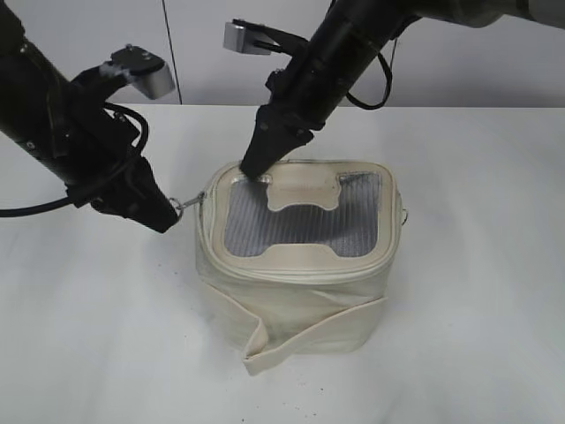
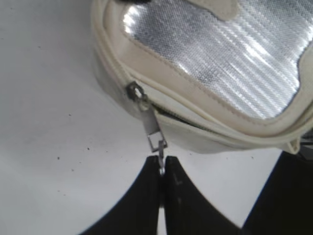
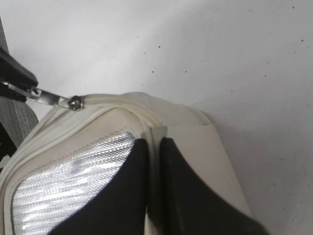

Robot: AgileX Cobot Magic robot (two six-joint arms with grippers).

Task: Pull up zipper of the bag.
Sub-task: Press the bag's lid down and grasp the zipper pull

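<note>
The cream bag [image 1: 300,300] stands mid-table, its grey mesh top [image 1: 291,225] crossed by a cream patch [image 1: 305,190]. The zipper track [image 1: 210,238] runs around the lid rim. A silver slider [image 2: 134,90] sits at the bag's left corner, with its pull [image 2: 152,128] stretched outward. My left gripper [image 2: 162,166] [image 1: 169,216] is shut on the pull's ring, just left of the bag. My right gripper [image 1: 254,170] presses down on the lid's back left corner. Its fingers [image 3: 154,147] are closed on the rim's edge. The slider also shows in the right wrist view [image 3: 74,103].
A loose cream strap [image 1: 291,340] wraps the bag's front and trails onto the white table [image 1: 97,336]. A second small ring [image 1: 406,215] hangs at the bag's right side. A white wall [image 1: 212,44] stands behind the table.
</note>
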